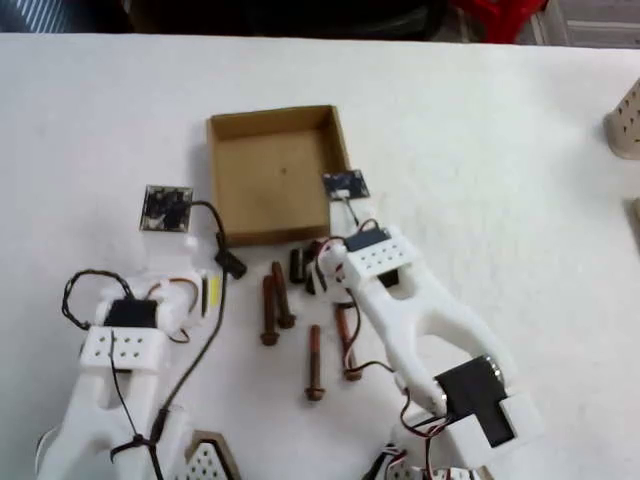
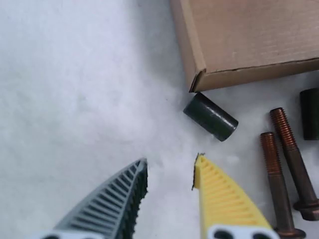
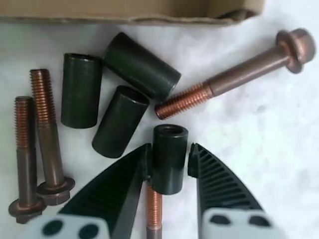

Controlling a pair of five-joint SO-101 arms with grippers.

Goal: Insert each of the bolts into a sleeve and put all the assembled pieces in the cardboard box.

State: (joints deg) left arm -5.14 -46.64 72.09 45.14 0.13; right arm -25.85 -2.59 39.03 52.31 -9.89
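**Right gripper** (image 3: pixel 169 158) is clamped on a black sleeve (image 3: pixel 169 142), one dark finger pressed to each side. The threaded end of a copper-coloured bolt (image 3: pixel 153 206) lies beneath the sleeve. Three loose sleeves (image 3: pixel 81 89) (image 3: pixel 141 64) (image 3: pixel 119 122) lie bunched just beyond it, close to the near wall of the cardboard box (image 1: pixel 270 120). The box stands open toward the far middle of the white table (image 1: pixel 500 150). A stray bolt (image 3: pixel 234 74) lies beside the bunch, its threads pointing at them.

**Left gripper** (image 2: pixel 169 167) hovers over bare table with its grey and yellow fingers spread apart. It is just near of a lone sleeve (image 2: pixel 210 117) that rests at the box's near left corner. A pair of bolts (image 1: pixel 275 305) lies side by side between the two grippers, and a single bolt (image 1: pixel 314 362) lies nearer still.
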